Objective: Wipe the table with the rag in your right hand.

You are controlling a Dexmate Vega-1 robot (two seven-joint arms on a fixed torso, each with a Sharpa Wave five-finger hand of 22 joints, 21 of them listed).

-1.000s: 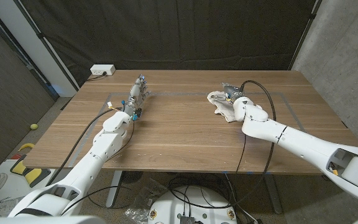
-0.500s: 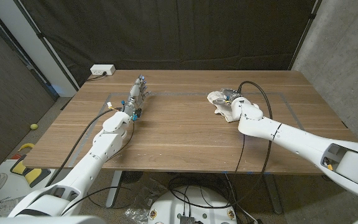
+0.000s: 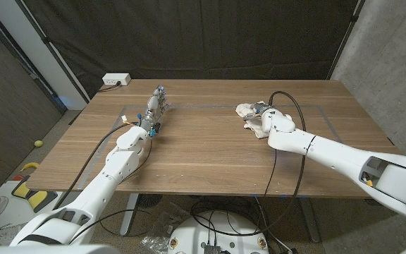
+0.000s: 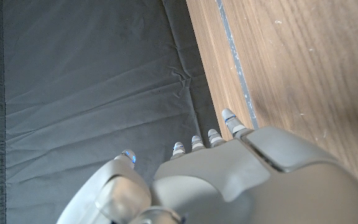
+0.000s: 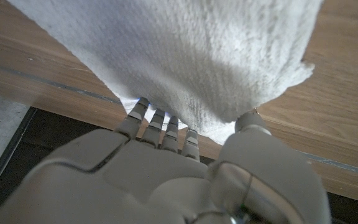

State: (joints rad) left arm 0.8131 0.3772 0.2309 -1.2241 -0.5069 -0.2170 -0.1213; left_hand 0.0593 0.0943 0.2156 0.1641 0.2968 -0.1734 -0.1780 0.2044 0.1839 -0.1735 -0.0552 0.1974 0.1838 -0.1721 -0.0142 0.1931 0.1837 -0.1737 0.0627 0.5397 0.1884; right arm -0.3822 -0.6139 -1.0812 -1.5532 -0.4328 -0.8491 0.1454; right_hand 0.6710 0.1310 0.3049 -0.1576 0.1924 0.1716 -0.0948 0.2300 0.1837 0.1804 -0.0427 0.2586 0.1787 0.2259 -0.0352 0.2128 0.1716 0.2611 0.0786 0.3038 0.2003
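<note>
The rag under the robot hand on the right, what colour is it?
White, a fuzzy towel-like cloth; the right wrist view shows it best.

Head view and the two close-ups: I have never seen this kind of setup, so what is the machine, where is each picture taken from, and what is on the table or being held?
This is a robot with two white arms, each ending in a hand with fingers, standing at a wooden table. The wide picture comes from a camera on its head, looking down; its left arm shows on the left, its right arm on the right. The other two pictures come from cameras on the wrists, looking along the palm of each hand, so they appear turned.

The right hand presses on a white rag; its wrist view shows the fingers reaching into the cloth. The left hand holds nothing, its fingers out over the table's far edge. A white power strip sits at the far left corner, and a taped outline marks the tabletop.
</note>
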